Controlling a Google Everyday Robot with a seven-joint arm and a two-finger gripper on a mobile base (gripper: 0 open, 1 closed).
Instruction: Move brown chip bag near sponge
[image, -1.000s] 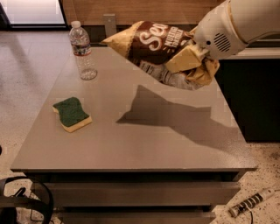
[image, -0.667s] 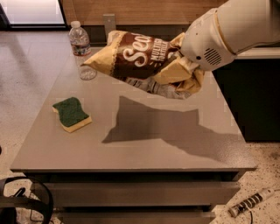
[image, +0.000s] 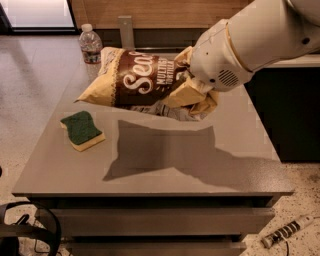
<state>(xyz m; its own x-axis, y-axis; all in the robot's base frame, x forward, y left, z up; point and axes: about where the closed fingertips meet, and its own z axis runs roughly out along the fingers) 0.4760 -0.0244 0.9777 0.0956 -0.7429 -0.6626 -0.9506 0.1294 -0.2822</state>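
Note:
The brown chip bag (image: 135, 80), dark brown and tan with white script, hangs in the air above the grey table (image: 150, 160), lying sideways with its free end pointing left. My gripper (image: 192, 95) is starting to open on the bag's right end, under the big white arm at the upper right. The sponge (image: 82, 130), green top on yellow foam, lies flat on the table's left side, just below and left of the bag's free end. The bag does not touch the sponge or the table.
A clear water bottle (image: 90, 47) stands at the table's far left corner, partly behind the bag. A dark counter (image: 292, 110) is to the right of the table. Cables (image: 25, 230) lie on the floor at the lower left, a power strip (image: 285, 232) at the lower right.
My gripper has carried the bag leftward and a little lower over the table, from the far right side toward the sponge. The bag's shadow moved left with it.

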